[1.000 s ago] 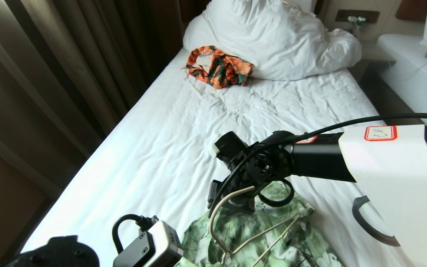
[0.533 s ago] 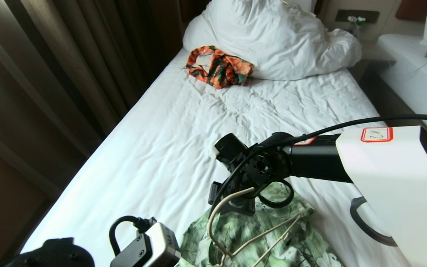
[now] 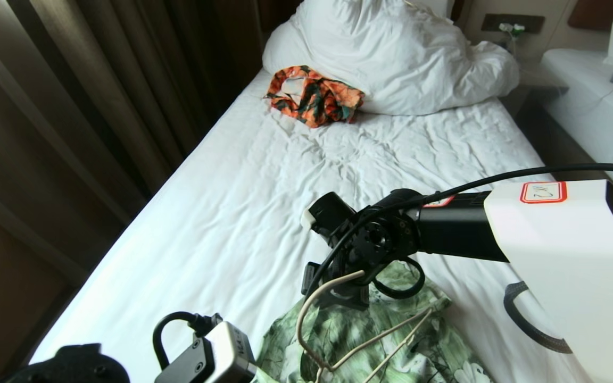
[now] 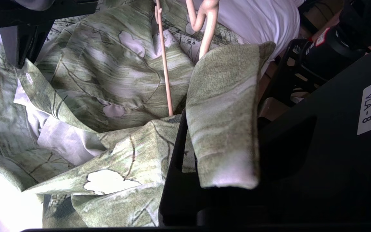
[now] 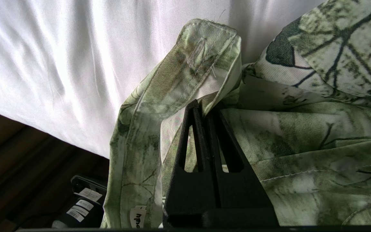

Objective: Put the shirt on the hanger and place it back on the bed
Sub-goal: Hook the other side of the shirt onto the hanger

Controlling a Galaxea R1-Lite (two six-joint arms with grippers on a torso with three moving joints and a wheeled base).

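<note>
Green shirt (image 3: 386,340), one hanger (image 3: 338,324), two claws pinching fabric

Hanger (image 3: 359,340) in shirt (image 3: 338,330), over bed (image 3: 221,223)

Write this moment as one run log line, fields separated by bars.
left end effector: shut on shirt | right end effector: shut on shirt | hanger: in shirt | bed

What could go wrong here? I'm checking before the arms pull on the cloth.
1. The right hand pinches only the shirt edge, so it may slip out.
2. The left hand holds the hanger up, with one arm under a fold; pulling could tip it.
3. The left hand also grips cloth; opposing pulls may strain it.
</note>
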